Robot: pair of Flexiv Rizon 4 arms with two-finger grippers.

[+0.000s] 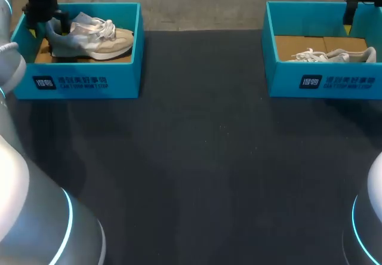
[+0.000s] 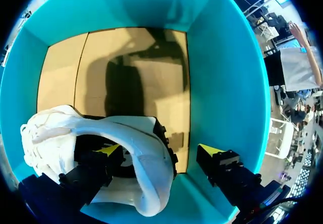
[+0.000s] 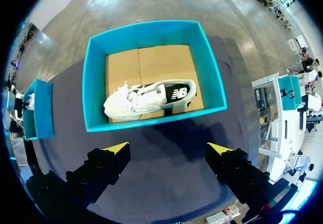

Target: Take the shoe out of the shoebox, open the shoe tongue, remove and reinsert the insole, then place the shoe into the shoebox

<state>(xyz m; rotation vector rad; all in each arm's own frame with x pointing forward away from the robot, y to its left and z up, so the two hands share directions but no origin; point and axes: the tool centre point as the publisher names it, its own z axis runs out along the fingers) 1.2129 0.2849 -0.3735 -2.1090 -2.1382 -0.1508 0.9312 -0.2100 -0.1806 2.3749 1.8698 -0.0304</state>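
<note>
- The left gripper [image 2: 160, 151] has its two fingers spread wide, straddling the heel collar of the shoe [image 2: 144, 148]. One yellow tip is down inside the shoe's opening. The other hangs outside the heel with a gap showing, so nothing is clamped yet.
- The bite looks shallow. If the fingers close on the thin collar rim alone, the shoe will likely pivot toe-down as it lifts and may slip free.
- The outer finger sits near the end wall of the left shoebox [image 2: 227, 82]. If it drifts toward that wall while closing or rising, it could catch the cardboard and drag or tip the whole box (light, I would judge).
- The shoe rests on its sole on the left shoebox's cardboard floor, heel toward that end wall. Its loose laces [image 1: 107, 27] could snag on the rim on the way out.
- The right gripper [image 3: 167, 147] is also spread and empty, well apart from the left shoebox. It hovers over the table [image 1: 197, 157] before a second shoebox [image 3: 146, 30] that holds another shoe [image 3: 146, 98].
</note>
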